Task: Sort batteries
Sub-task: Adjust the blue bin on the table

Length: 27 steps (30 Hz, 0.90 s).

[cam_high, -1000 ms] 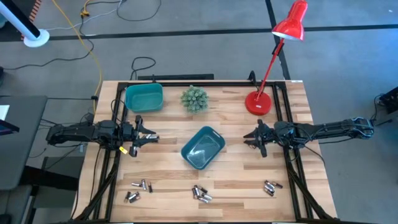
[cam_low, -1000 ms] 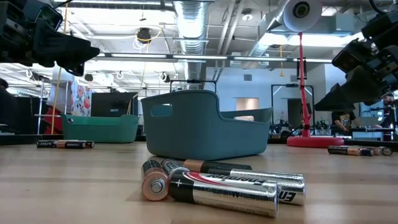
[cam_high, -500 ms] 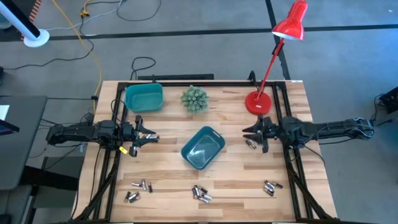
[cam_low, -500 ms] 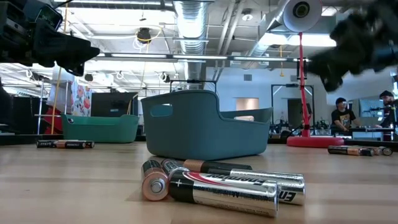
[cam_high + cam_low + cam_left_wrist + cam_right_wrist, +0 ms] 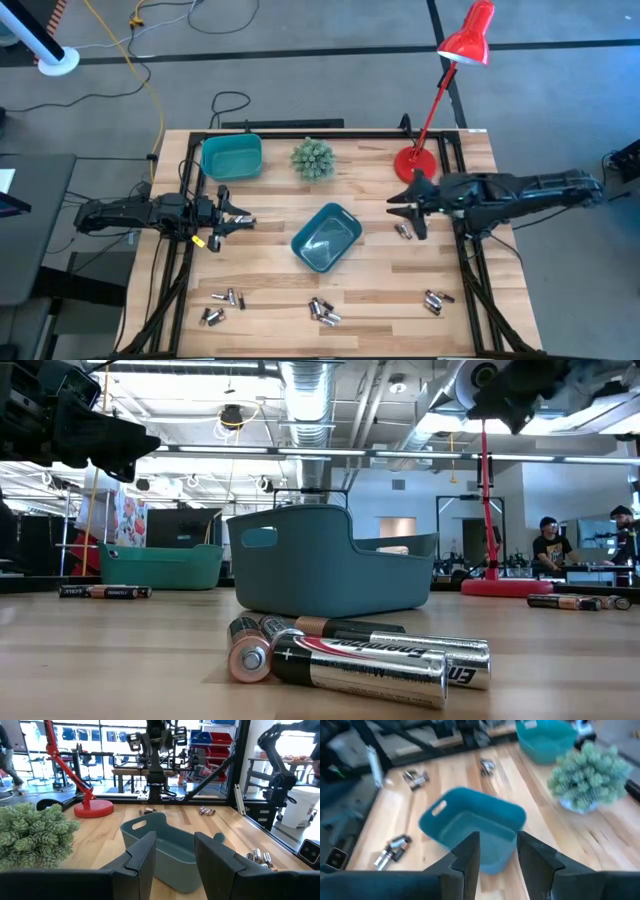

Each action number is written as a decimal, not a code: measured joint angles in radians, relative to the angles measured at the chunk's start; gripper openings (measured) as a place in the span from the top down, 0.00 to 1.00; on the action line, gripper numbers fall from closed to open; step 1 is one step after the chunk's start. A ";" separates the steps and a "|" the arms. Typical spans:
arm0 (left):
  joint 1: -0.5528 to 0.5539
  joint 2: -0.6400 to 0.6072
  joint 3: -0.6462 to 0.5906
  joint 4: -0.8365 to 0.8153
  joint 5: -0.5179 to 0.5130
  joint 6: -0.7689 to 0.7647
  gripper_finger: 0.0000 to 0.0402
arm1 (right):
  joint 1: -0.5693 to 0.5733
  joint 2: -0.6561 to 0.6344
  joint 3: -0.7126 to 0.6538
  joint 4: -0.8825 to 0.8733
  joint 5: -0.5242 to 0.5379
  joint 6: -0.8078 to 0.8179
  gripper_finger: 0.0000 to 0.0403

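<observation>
The right tool [image 5: 403,204] hangs above the table [image 5: 380,280] beside the red lamp's base [image 5: 414,166], its fingers [image 5: 470,852] spread with nothing between them — the central teal bin [image 5: 326,237] sits ahead of it, and a couple of batteries lie just beside and below it. The left tool [image 5: 240,219] waits at the far side of that bin, fingers [image 5: 145,857] likewise parted and empty; a second teal bin [image 5: 232,157] and a small green plant [image 5: 313,158] stand off to its flank. Most batteries [image 5: 322,311] lie in loose clusters along the table's near edge, well apart from both tools — three groups, as far as the overhead view lets one count.
</observation>
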 joint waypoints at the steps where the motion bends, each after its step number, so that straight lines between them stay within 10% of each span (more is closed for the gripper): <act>1: 0.000 0.000 0.000 0.000 0.000 0.000 0.68 | 0.005 0.047 0.042 -0.027 0.011 0.032 0.63; 11: 0.000 0.000 0.000 0.000 0.000 0.000 0.68 | -0.063 0.536 0.394 -0.270 0.008 0.311 0.63; 27: 0.000 0.000 0.000 0.000 0.000 0.000 0.68 | -0.177 1.061 0.784 -0.518 -0.093 0.318 0.50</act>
